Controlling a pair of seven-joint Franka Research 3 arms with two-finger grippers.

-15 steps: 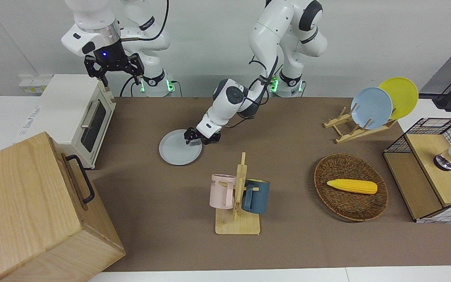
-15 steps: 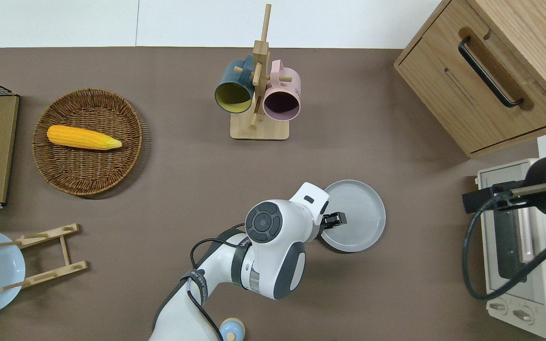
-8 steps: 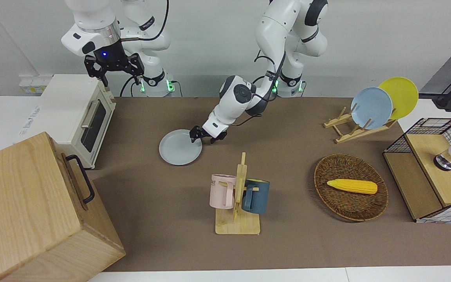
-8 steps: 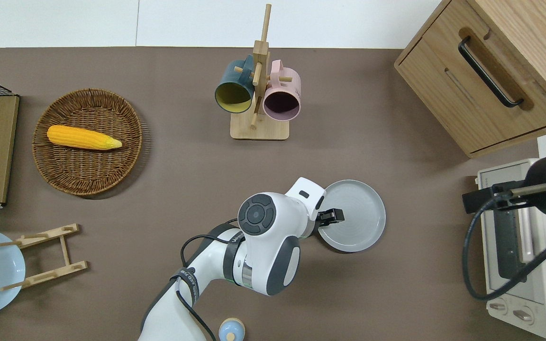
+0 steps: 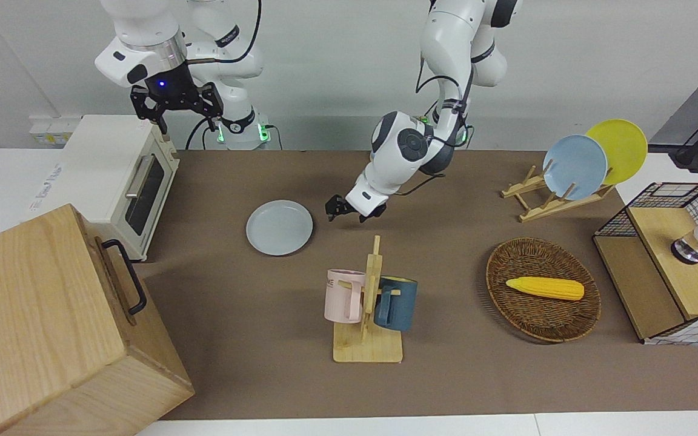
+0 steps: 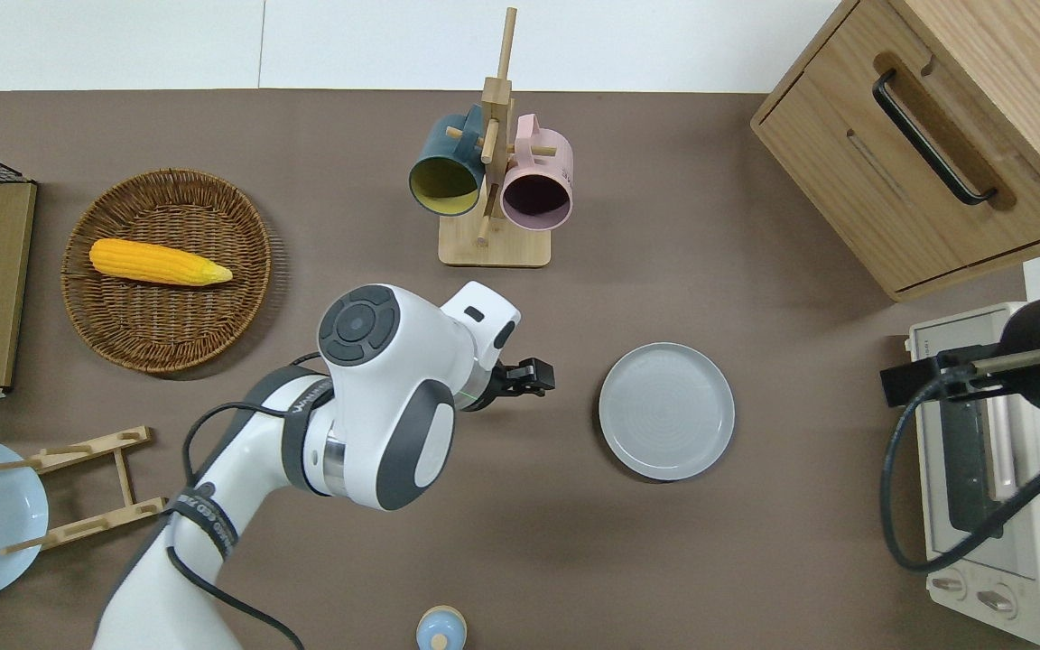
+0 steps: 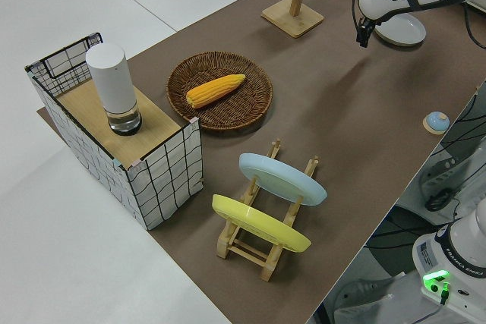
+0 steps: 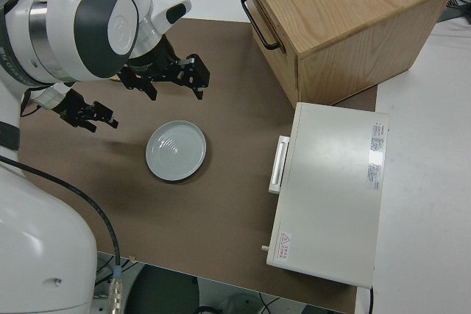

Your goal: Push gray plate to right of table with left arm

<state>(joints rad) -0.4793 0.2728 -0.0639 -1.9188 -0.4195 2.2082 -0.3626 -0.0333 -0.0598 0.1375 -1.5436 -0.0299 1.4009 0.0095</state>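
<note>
The gray plate (image 5: 279,227) lies flat on the brown table (image 5: 446,375), between the mug rack and the robots, toward the right arm's end; it also shows in the overhead view (image 6: 666,411) and the right side view (image 8: 176,151). My left gripper (image 5: 346,217) is open and empty. It hangs in the air over bare table (image 6: 545,375) beside the plate, on the side toward the left arm's end, a short gap away and not touching it. My right gripper (image 5: 184,124) is open and parked.
A white toaster oven (image 5: 116,175) and a wooden cabinet (image 5: 52,321) stand at the right arm's end. A mug rack (image 5: 368,303) stands mid-table. A wicker basket (image 5: 509,315) with corn, a plate rack (image 5: 543,203) and a wire crate (image 5: 658,200) stand toward the left arm's end.
My left gripper has left the plate's edge, risen and swung back toward the left arm's end. The plate has stayed where it was. The right arm has not moved.
</note>
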